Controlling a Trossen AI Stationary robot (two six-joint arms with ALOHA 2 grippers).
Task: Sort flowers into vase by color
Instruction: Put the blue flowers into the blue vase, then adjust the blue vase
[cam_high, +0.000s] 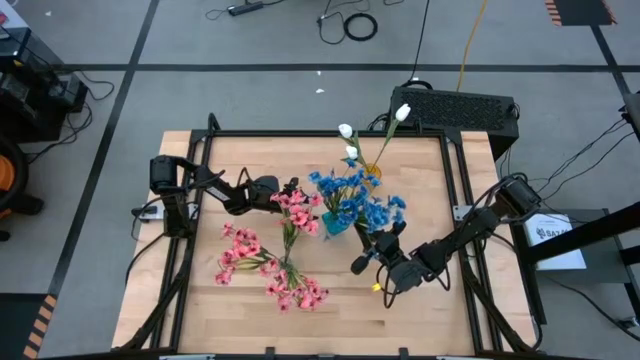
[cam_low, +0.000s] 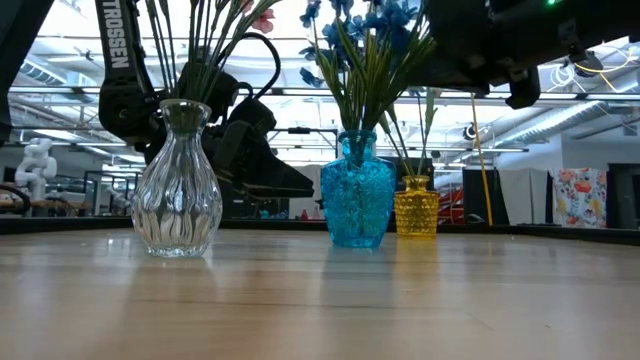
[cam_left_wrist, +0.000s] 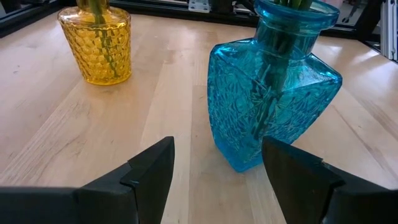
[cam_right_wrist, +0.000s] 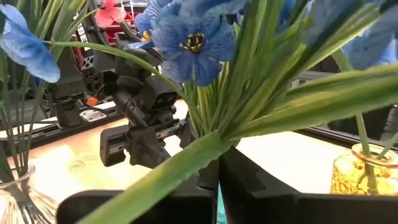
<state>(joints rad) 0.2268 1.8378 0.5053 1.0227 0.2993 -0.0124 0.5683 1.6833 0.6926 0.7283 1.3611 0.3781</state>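
Note:
Blue flowers (cam_high: 352, 198) stand in a blue glass vase (cam_low: 358, 200) at mid-table. My right gripper (cam_high: 372, 238) reaches in from the right and is shut at their stems, just above the vase mouth (cam_right_wrist: 217, 165). Pink flowers (cam_high: 270, 262) fan out of a clear glass vase (cam_low: 178, 185), which is nearer the table's front. White tulip buds (cam_high: 350, 140) stand in a yellow vase (cam_left_wrist: 96, 43) behind the blue one. My left gripper (cam_high: 283, 193) is open and empty, left of the blue vase (cam_left_wrist: 267, 93), and faces it with its fingers apart (cam_left_wrist: 217, 155). My right gripper is shut on the bunched green stems of the blue flowers (cam_right_wrist: 219, 134), a little above the blue vase's mouth. It comes roughly level from the table's near right. A broad green leaf (cam_right_wrist: 161, 180) lies across one finger. The fingers hide the pinch itself. The stems stand upright in the vase.
The three vases stand close together at mid-table, and the pink sprays spread wide over the near left part. Bare wood (cam_high: 420, 170) shows at the right and far sides. A black box (cam_high: 460, 108) sits beyond the far edge. A metal frame (cam_high: 455, 180) borders the table.

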